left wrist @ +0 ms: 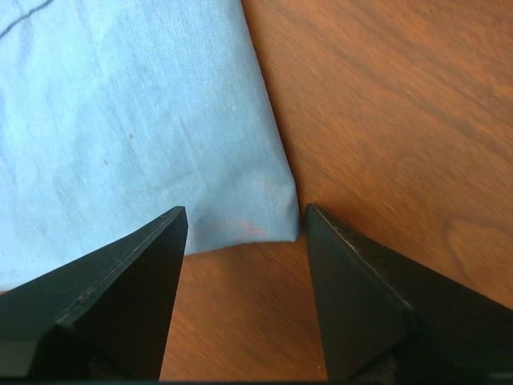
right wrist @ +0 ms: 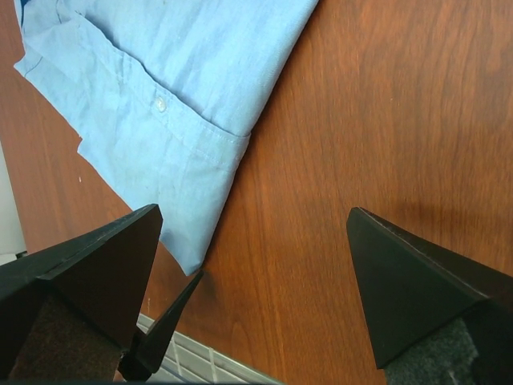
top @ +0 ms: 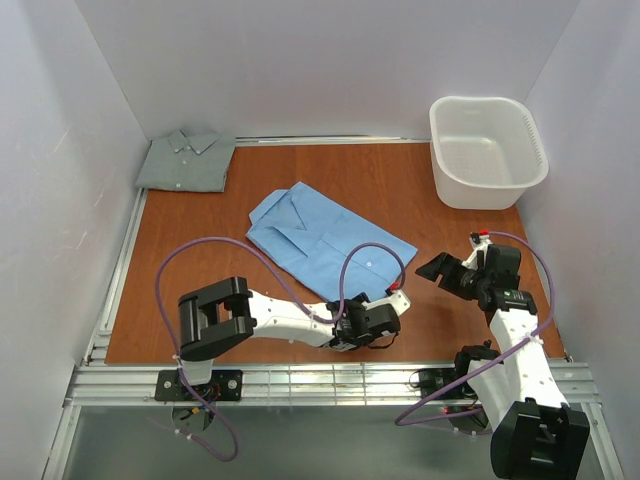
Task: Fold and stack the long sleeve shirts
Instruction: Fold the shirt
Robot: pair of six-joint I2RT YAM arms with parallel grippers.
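Blue shirt (top: 325, 240) folded, mid surface (top: 400, 190); grey-green shirt (top: 187, 160) folded, far-left corner. L jaws released, straddling blue shirt's near corner, nothing gripped. R jaws released wide, over wood just right of it.

We get bright, even overhead light in all views, no glare on the table (top: 400, 200). Shadows are soft and short, with one faint patch near the right fingers (right wrist: 417, 297). Top view is sharp; walls splay at the edges. Wrist views: fingers blur close to the lens, blue shirt (left wrist: 120, 120) and wood grain stay fairly crisp.
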